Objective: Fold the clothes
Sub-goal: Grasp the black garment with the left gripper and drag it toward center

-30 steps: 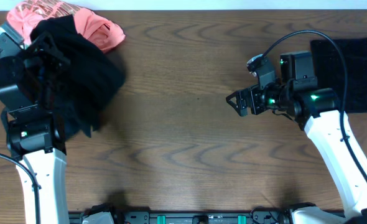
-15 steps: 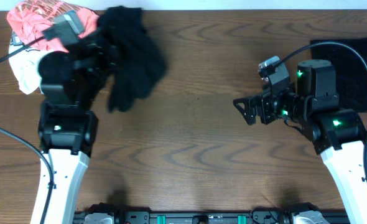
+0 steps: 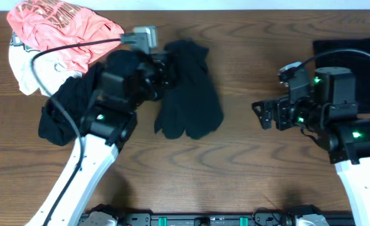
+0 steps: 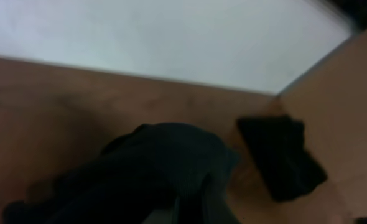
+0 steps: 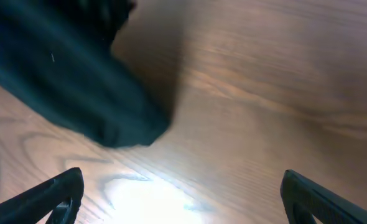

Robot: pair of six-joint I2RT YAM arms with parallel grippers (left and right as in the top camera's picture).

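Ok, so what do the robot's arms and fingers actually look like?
Both arms match: the left arm and right arm have white lower links and bulky black upper housings with small green lights. A thin black cable loops to the left wrist's grey camera block; another arcs over the right. The right fingers are black and angular.

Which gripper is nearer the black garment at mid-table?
Left. The left gripper is shut on the black garment; the right gripper hangs open, across bare wood from it.
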